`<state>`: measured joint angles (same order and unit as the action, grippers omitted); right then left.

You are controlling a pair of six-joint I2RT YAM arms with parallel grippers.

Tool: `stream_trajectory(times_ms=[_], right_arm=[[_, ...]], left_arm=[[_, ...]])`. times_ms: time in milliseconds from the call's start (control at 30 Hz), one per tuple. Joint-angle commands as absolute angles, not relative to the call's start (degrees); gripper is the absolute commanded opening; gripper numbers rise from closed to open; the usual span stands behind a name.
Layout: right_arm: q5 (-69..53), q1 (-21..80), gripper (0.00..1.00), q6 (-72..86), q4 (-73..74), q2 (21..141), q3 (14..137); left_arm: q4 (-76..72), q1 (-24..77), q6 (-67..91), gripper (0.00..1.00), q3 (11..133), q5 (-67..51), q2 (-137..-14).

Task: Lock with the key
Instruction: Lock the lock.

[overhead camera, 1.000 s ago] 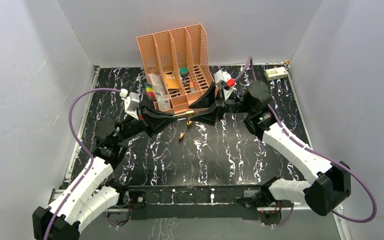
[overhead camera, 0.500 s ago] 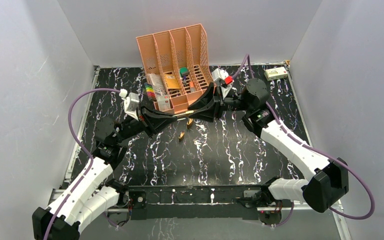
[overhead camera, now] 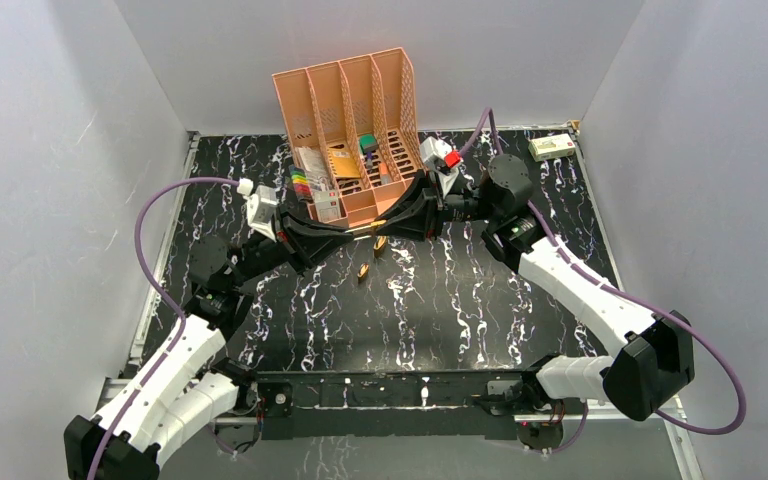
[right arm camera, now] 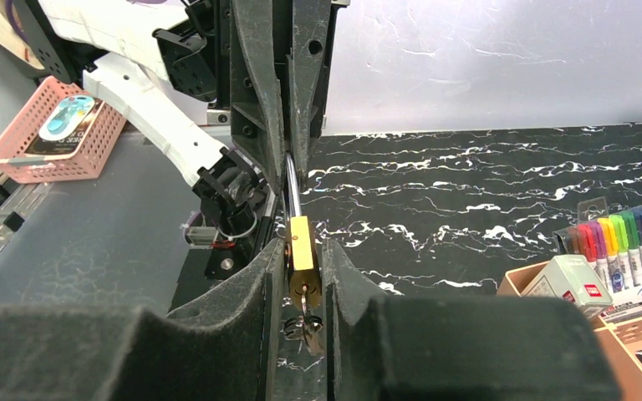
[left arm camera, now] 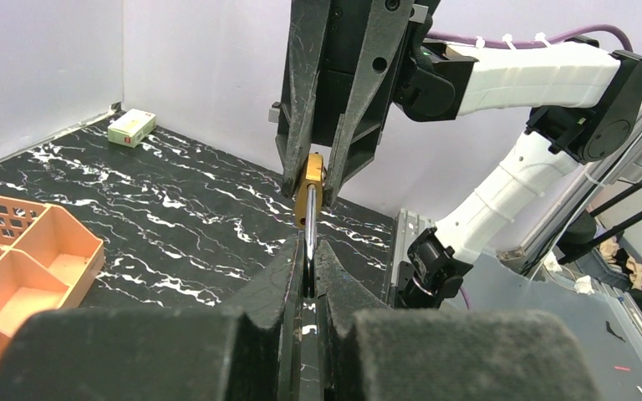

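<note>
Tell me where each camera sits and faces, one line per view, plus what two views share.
Top external: above and behind the arm bases, looking down on the black marbled table; both arms show, left hand opposite right hand.
Left wrist: on the left arm, facing the right arm; its own fingers fill the bottom.
Right wrist: on the right arm, facing the left arm; its own fingers fill the bottom.
Shared: both wrist views show the brass padlock between the hands.
</note>
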<state>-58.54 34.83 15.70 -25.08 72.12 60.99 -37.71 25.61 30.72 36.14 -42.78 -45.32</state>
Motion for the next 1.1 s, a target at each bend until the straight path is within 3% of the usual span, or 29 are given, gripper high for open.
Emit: stream_trajectory(times_ms=[0, 100, 200, 367, 400, 467, 500, 633, 867, 933, 1033, 1067], right_arm=[[-59.1, 34.6, 0.25, 16.2, -26.3, 72.2, 64.3], [-59.4, 34.6, 0.17, 16.5, -26.4, 72.3, 64.5], [-59.6, 34.6, 0.0, 17.4, -26.6, 72.4, 64.7], [-61.5, 34.3, 0.0, 20.7, -27.3, 72.5, 64.6], [-62.5, 34.1, 0.0, 21.5, -27.3, 72.6, 64.6], [-65.6, 33.3, 0.0, 23.4, -27.4, 73.1, 65.1], [-67.9, 32.8, 0.0, 25.0, -28.1, 73.5, 65.4], [-75.4, 31.5, 0.0, 34.1, -37.7, 75.4, 65.2], [-81.6, 31.1, 0.0, 43.5, -46.7, 77.4, 67.3], [-82.0, 31.1, 0.0, 45.9, -48.9, 78.3, 67.7], [-81.8, 31.1, 0.0, 49.7, -53.0, 79.0, 67.8], [-81.6, 31.1, 0.0, 50.0, -53.3, 79.2, 67.8]], left_arm=[[-41.9, 25.4, 29.4, 0.0, 36.3, -42.4, -43.6], [-41.9, 25.4, 29.1, 0.0, 36.1, -42.2, -43.5], [-41.9, 25.4, 29.0, 0.0, 35.8, -41.6, -43.1], [-40.5, 25.4, 29.3, 0.0, 36.4, -40.6, -42.5], [-40.2, 25.4, 29.7, 0.12, 36.6, -41.0, -42.5], [-40.1, 25.4, 30.9, 0.55, 37.1, -43.0, -42.6], [-40.2, 25.4, 31.6, 0.65, 37.6, -44.4, -42.9], [-40.4, 25.4, 33.9, 0.81, 39.2, -49.7, -43.8], [-45.5, 25.4, 36.2, 0.8, 39.3, -62.5, -42.5], [-47.7, 25.4, 37.6, 0.75, 39.2, -65.7, -43.1], [-47.7, 25.4, 37.4, 0.56, 39.3, -66.7, -44.6], [-47.6, 25.4, 37.6, 0.55, 39.3, -66.4, -45.3]])
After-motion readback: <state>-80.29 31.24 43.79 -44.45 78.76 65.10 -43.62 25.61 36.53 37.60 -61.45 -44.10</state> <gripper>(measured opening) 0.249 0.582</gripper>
